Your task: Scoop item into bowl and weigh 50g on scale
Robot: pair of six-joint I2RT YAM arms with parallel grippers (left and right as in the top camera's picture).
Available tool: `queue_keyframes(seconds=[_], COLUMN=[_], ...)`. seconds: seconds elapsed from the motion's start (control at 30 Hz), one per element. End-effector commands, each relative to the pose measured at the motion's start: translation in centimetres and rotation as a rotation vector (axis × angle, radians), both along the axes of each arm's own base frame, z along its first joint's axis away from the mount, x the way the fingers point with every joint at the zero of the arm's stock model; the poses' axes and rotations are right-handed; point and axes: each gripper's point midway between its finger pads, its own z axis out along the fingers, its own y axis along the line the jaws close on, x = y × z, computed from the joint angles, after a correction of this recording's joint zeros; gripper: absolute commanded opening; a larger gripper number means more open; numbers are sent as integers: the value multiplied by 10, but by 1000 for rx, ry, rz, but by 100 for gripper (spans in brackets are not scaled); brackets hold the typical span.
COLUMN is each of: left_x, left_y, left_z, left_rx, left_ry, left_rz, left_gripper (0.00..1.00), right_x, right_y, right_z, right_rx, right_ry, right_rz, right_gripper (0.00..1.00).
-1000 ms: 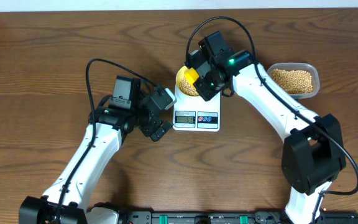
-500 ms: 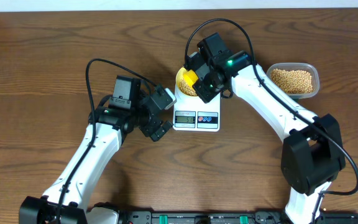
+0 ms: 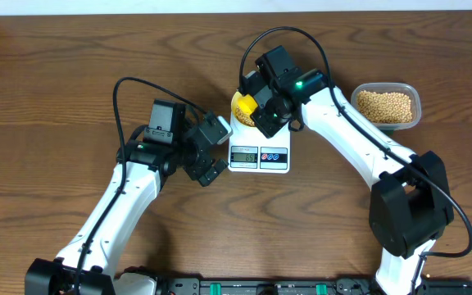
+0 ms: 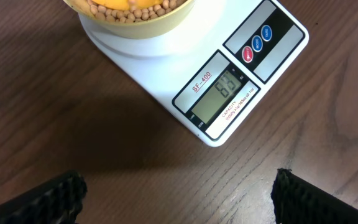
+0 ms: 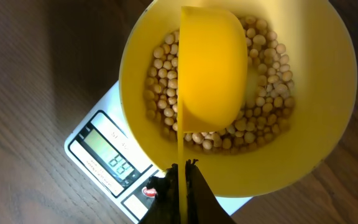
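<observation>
Presently, right gripper clamps scoop over beans in bowl; left gripper, at scale's 9 o'clock, gapes empty.

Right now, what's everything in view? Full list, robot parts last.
beans: many, tan, in the bowl
bowl: one, pale yellow, on the scale
scoop: one, yellow, over the bowl, held by its handle
scale: one, white, mid-table
buttons: three, red and blue, beside the scale's display
container: one, clear, right side of the table, filled with more beans
table: one, brown wood
left gripper: one, black, left of the scale, jaws open, holding nothing
right gripper: one, black, above the bowl, jaws shut on the scoop's handle
</observation>
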Motion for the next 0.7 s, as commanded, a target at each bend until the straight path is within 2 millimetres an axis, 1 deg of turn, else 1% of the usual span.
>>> queue_keyframes(seconds=[0.0, 0.23, 0.5, 0.57, 0.67], left_x=[0, 0, 0, 0, 0], left_y=[0, 0, 0, -1, 0], left_z=[5, 5, 5, 5, 5], left_rx=[-9, -9, -9, -9, -9], left_ry=[-17, -17, -17, -17, -17], left_rz=[-13, -13, -13, -13, -13], left_gripper=[98, 98, 98, 98, 98], right_x=[-2, 5, 12, 14, 17], right_y=[2, -4, -3, -5, -10], right_z=[-6, 1, 22, 26, 25], right_rx=[23, 101, 221, 226, 208], right_ry=[30, 69, 86, 81, 69], right_rz=[-2, -41, -47, -52, -64], right_gripper=[1, 1, 1, 1, 1])
